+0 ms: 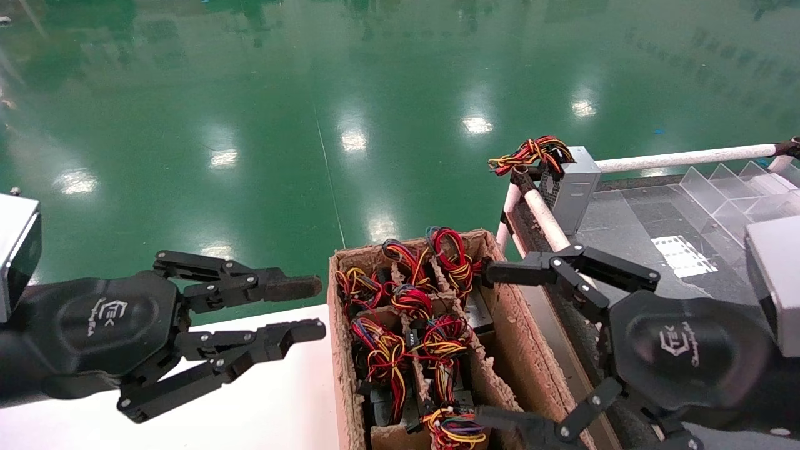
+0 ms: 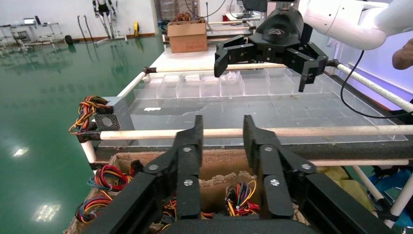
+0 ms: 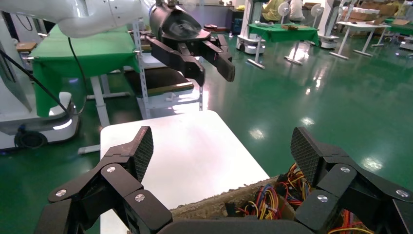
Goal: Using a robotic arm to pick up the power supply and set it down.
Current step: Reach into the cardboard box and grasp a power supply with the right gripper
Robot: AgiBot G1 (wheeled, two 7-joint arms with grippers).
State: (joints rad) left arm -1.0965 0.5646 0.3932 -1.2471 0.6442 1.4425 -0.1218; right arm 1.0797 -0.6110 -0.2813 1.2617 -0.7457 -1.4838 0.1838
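Several power supplies stand in a divided cardboard box (image 1: 506, 350), mostly only their wire bundles showing. One power supply with a looped red and yellow bundle (image 1: 455, 257) sits in the far right compartment. My right gripper (image 1: 489, 344), on the white robotic arm (image 2: 341, 17), hangs wide open over the box's right column, one fingertip beside that bundle, holding nothing. Its own view shows the pads (image 3: 142, 146) spread above the box rim (image 3: 214, 207). Left of the box my left gripper (image 1: 309, 309) hovers only slightly open and empty over the white table (image 1: 275, 400).
A grey power supply with splayed orange, black and red wires (image 1: 578, 187) sits on the corner of a pipe-framed rack (image 1: 681, 157) right of the box. Clear plastic dividers (image 1: 731, 187) stand on the rack's dark surface. Green floor lies beyond.
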